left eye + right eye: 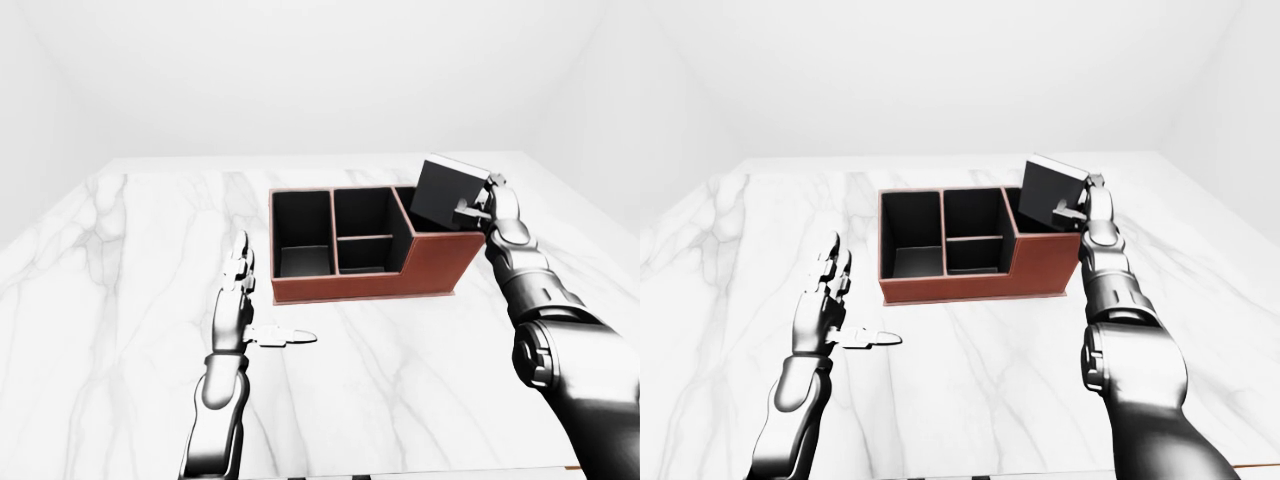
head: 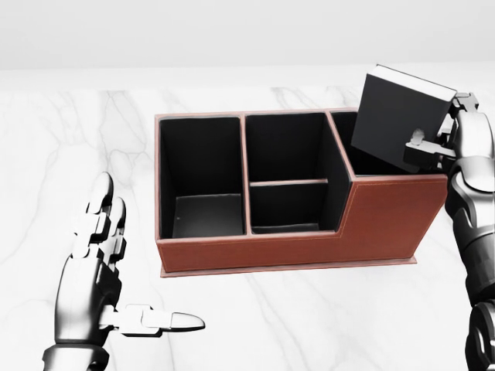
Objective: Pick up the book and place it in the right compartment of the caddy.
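While gripped by the right hand (image 2: pixel 456 143), book (image 2: pixel 396 116) hangs tilted over caddy (image 2: pixel 294 232), 2 o'clock.
Next: lower, release. Left hand (image 2: pixel 97 267) splayed, empty.

Tilted black book (image 2: pixel 396 116) entering caddy (image 2: pixel 294 232)

Caddy (image 2: pixel 309 239): reddish-brown outer walls with a fine pale line along the edges; all compartments lined in black. Book (image 2: pixel 394 116): matte black cover, with a thin white band of page edges along its top. Table (image 1: pixel 400 370): white marble surface with soft grey veining throughout. Left hand (image 2: pixel 97 270): glossy silver-grey metal with dark shading between the finger segments. Right hand (image 2: pixel 456 143): the same polished silver-grey, with dark joints. Wall (image 1: pixel 320 70): plain off-white, without pattern.
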